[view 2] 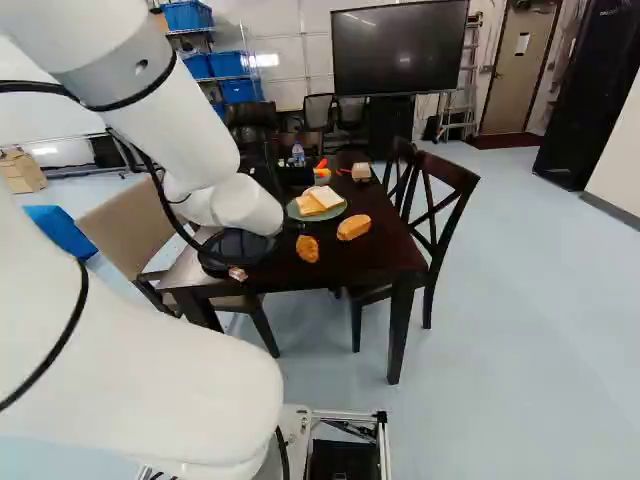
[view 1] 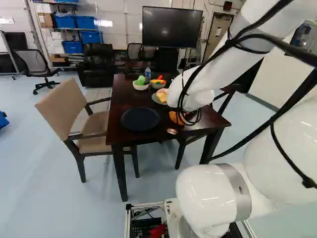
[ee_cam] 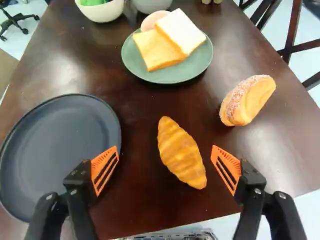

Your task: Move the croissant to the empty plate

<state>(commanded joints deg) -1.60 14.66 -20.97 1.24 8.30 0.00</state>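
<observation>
So the croissant [ee_cam: 181, 152] is lying bare on the table [ee_cam: 135, 200], showing off its ridged golden crust and tapered ends; the jaws are standing wide apart, their slotted orange pads [ee_cam: 101, 159] framing it in the wrist view without gripping; the round, matte dark plate [ee_cam: 60, 145] is sitting beside it; a sugary, rough-topped pastry [ee_cam: 247, 100] is resting on the other side; smooth bread slices [ee_cam: 172, 40] are leaning together on a green plate [ee_cam: 192, 67]; the dark tabletop is gleaming, and a tan chair [view 1: 62, 104] is standing on pale blue floor [view 1: 39, 163].
</observation>
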